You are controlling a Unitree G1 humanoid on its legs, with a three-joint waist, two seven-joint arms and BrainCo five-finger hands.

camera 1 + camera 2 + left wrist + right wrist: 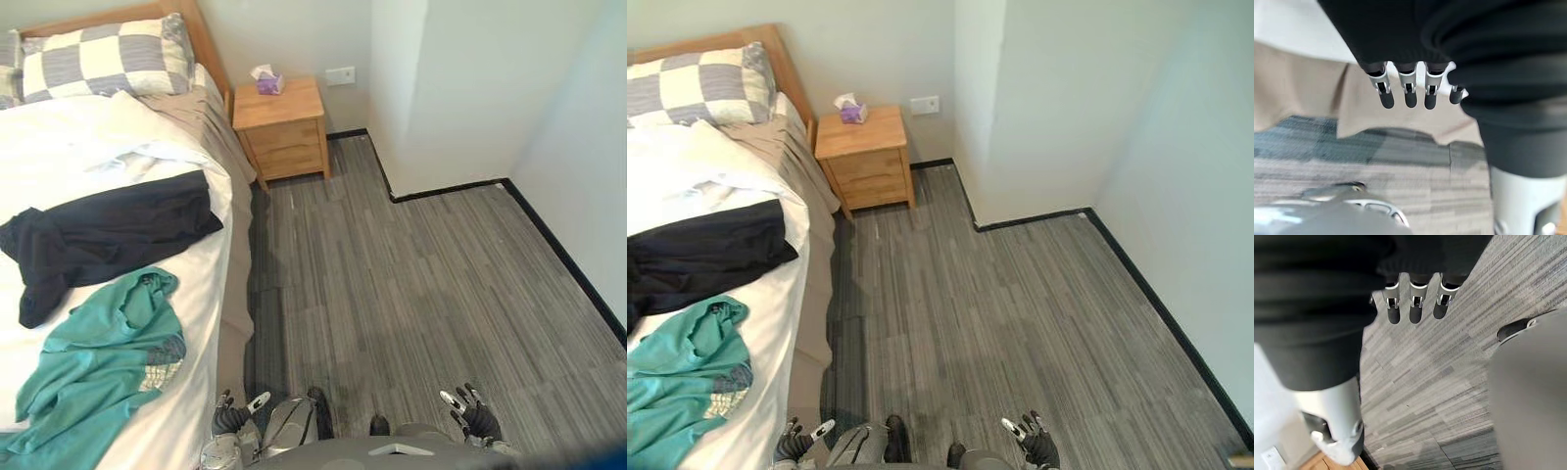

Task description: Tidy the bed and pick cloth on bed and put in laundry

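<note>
Crumpled black garment [108, 235] and teal garment [93, 367] beside each other on white bed [203, 313]

Soft, even daylight fills the room, with no hard-edged shadows. Ahead and to the left of the left hand [235, 419], the white sheet [69, 147] is the brightest patch, so washed out near the pillow [98, 59] that its folds almost vanish. The black cloth [108, 230] on it swallows the light and shows little shading. The teal cloth [98, 362], nearer the hand, has gentle shadows in its creases. A dark band of shadow lies on the floor [411, 274] along the bed [238, 294], just ahead of the left hand. Ahead of the right hand [472, 411], floor and pale wall [470, 78] are evenly lit, without glare.
</note>
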